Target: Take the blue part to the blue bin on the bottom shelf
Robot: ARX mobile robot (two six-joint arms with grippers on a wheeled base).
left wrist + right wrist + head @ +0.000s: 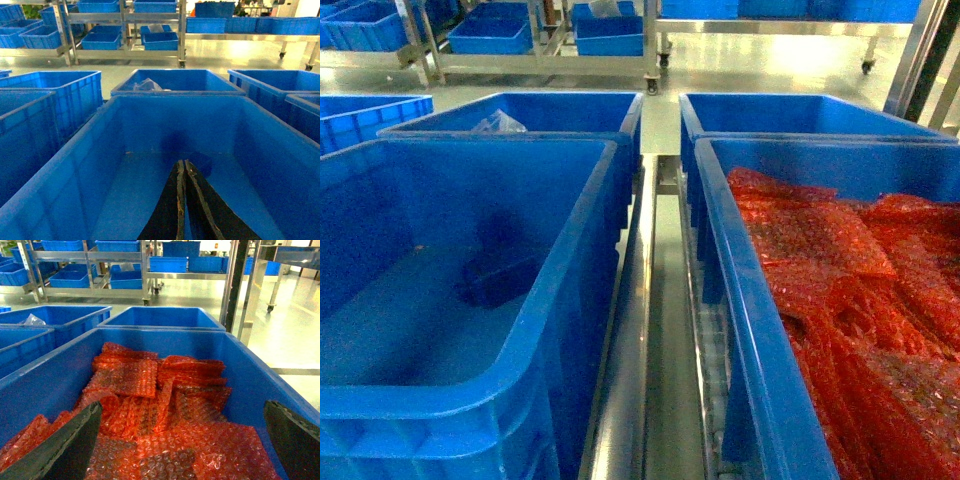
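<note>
The blue part [498, 278] lies on the floor of the blue bin [470, 146], the large smooth-walled crate at the left of the head view. In the left wrist view my left gripper [182, 163] is shut with nothing between its fingers, pointing level toward the blue bin [150, 120]. A dark blue shape, the blue part [204, 161], shows just beyond its tips to the right. My right gripper [182, 405] stands wide open above the crate of red bubble-wrap bags [165, 405]. Neither gripper shows in the head view.
The like crate with red bags [720, 250] stands at the right, a metal rail [640, 300] between the two crates. Two more blue crates [540, 110] [800, 110] sit behind, one holding a clear bag [498, 124]. Shelves with blue crates [610, 35] line the back.
</note>
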